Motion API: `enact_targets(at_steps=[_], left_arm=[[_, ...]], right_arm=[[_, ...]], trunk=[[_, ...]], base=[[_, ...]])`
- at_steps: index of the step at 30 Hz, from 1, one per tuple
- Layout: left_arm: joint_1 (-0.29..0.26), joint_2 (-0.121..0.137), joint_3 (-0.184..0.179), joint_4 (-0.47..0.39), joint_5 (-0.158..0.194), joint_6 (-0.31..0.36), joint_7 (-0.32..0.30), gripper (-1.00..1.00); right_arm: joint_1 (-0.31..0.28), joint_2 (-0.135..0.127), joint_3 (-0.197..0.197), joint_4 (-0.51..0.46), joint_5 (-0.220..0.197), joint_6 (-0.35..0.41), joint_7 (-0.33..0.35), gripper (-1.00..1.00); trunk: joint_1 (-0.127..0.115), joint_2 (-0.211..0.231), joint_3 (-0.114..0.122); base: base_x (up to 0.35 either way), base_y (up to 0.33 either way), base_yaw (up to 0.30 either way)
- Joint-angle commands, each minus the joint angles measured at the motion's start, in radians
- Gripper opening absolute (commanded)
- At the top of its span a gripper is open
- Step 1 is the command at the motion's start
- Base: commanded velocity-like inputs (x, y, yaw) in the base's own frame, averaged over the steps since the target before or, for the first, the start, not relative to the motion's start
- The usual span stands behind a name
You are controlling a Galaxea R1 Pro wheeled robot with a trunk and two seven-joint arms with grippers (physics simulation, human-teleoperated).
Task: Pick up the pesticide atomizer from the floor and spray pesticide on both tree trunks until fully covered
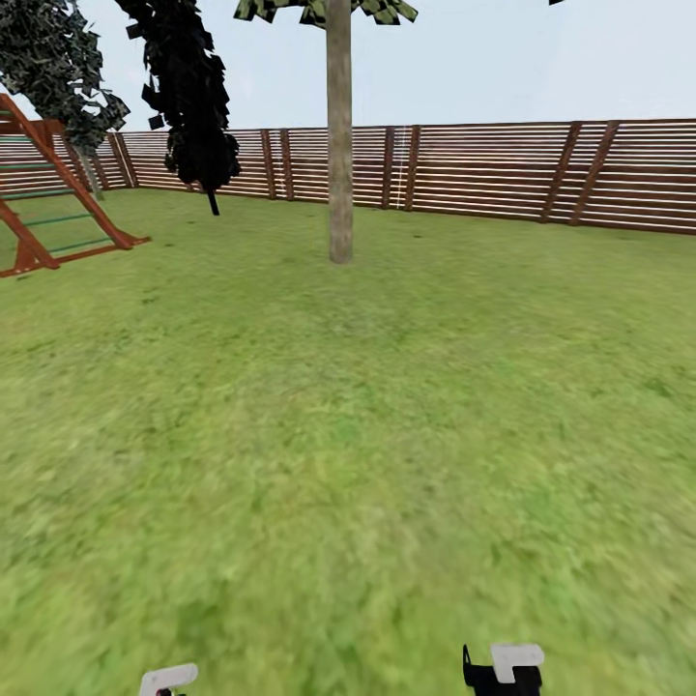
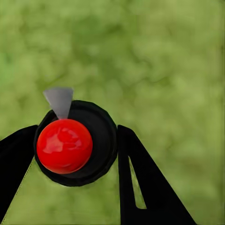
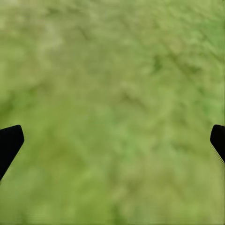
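- Head view: a broad green grass lawn [image 1: 367,435] is seen, ringed by a brown horizontal-slat wooden fence [image 1: 483,169]. A tall tree with a straight, mottled grey-brown trunk [image 1: 339,135] is planted mid-lawn, well ahead. A narrow black columnar tree [image 1: 193,97] and a red-brown wooden climbing frame [image 1: 53,198] are placed to the left, by the fence.
- Left wrist view: the small near-black pesticide atomizer with a round red top [image 2: 64,146] is gripped between the two black fingers [image 2: 140,183] of the left gripper [image 2: 77,145], clenched on its dark body, above blurred grass. A grey nozzle is seen beside the red top.
- Right wrist view: the right gripper [image 3: 112,145] is held released, its black fingertips [image 3: 9,143] spread wide over grass.
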Motion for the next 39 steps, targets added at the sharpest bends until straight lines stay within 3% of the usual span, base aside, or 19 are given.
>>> enact_targets(at_steps=[1, 39], left_arm=[[0.000, 0.000, 0.009, 0.001, -0.009, -0.004, -0.004, -1.00], [0.000, 0.000, 0.009, 0.001, -0.009, -0.004, -0.004, -1.00]], right_arm=[[-0.001, 0.000, -0.004, 0.001, 0.010, -0.002, -0.005, 1.00], [-0.001, 0.000, -0.005, 0.001, 0.010, -0.002, -0.006, 1.00]], trunk=[[0.000, 0.000, -0.001], [0.000, 0.000, -0.001]], base=[[0.339, 0.000, 0.000], [0.339, 0.000, 0.000]])
